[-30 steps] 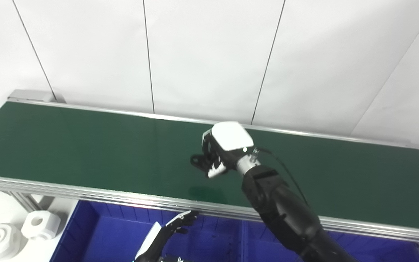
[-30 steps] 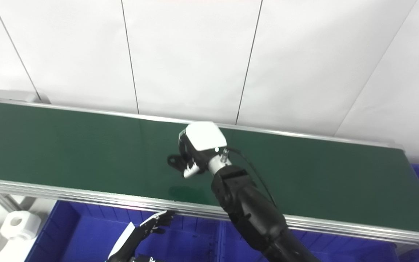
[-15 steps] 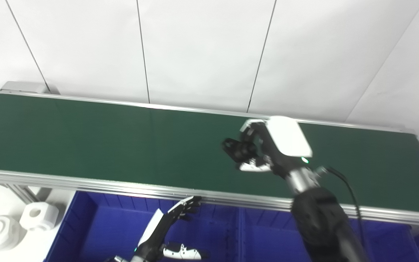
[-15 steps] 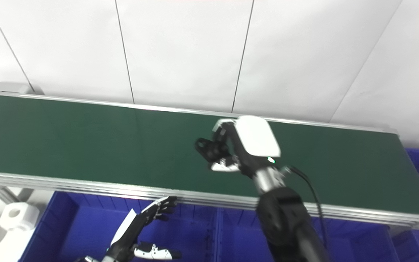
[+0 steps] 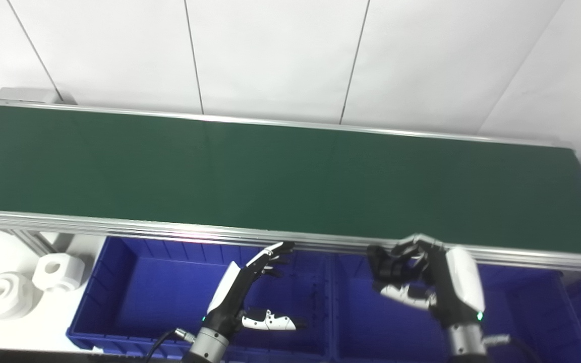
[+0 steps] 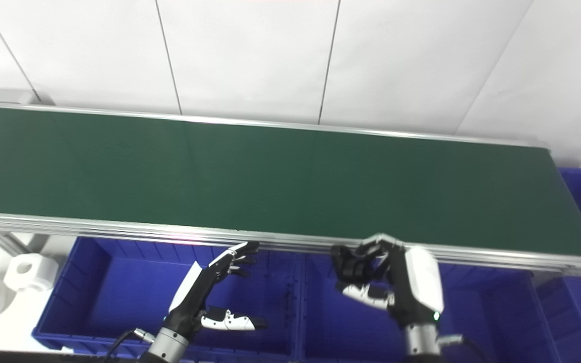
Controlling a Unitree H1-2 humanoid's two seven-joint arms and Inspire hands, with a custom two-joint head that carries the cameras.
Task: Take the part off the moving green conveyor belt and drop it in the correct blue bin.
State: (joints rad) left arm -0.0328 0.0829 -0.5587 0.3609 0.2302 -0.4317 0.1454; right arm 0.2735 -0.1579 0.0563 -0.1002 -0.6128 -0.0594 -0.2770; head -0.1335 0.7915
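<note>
Landmark: the belt (image 5: pixel 270 171), a long dark green band in a silver frame, running left to right below a white panelled wall.
Belt surface: bare green along the whole visible length.
Right hand (image 5: pixel 424 277): just below the belt's near rail, toward its right part, over a blue bin; back of the hand white, fingers (image 6: pixel 358 257) curled inward around a small black part.
Part (image 5: pixel 384 262): black, clasped between the right hand's curled fingers and white thumb, off the belt and above the bin below the rail; its shape is hard to make out against the dark fingers.
Left hand (image 5: pixel 250 290): below the belt's near rail, near its middle; fingers stretched out and apart with tips pointing up toward the rail, thumb spread to the side, holding nothing.
Bins (image 5: pixel 134 282): blue, in a row under the belt's near edge; the left hand is over the left one, the right hand over the next one to the right.
White pieces (image 5: pixel 28 282): two chunky parts with round holes, on the white surface below the belt's left end, just left of the bins.
</note>
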